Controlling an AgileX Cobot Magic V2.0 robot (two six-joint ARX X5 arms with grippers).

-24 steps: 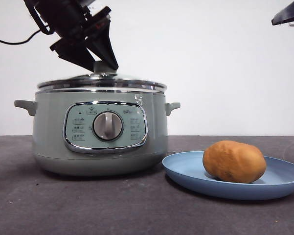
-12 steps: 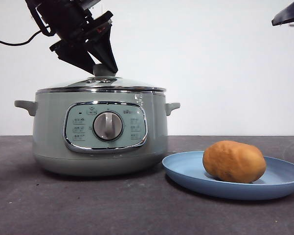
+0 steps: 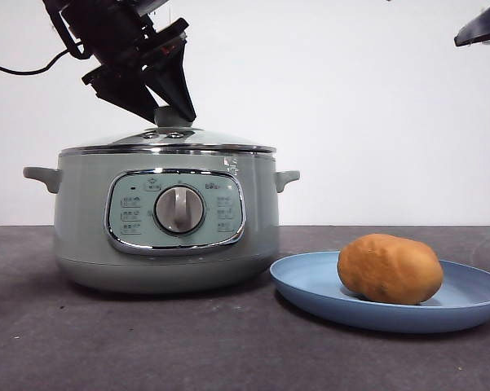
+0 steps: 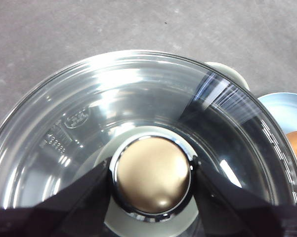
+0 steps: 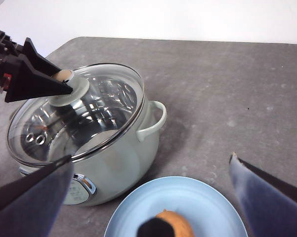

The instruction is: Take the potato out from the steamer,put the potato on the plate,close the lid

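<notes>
No legible text on the steamer [image 3: 167, 220]

Black left gripper [image 3: 173, 114], wedge-shaped jaws, thin black cable [image 3: 20, 68].

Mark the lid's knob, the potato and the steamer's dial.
Pale green knob of the round glass lid [image 4: 152, 175]: left wrist view, on its shiny top cap.
Oval orange-brown potato [image 3: 390, 268]: front view, middle of its side.
Silver central dial of the sage-green steamer [image 3: 179, 209]: front view, on the dial's face.
</notes>
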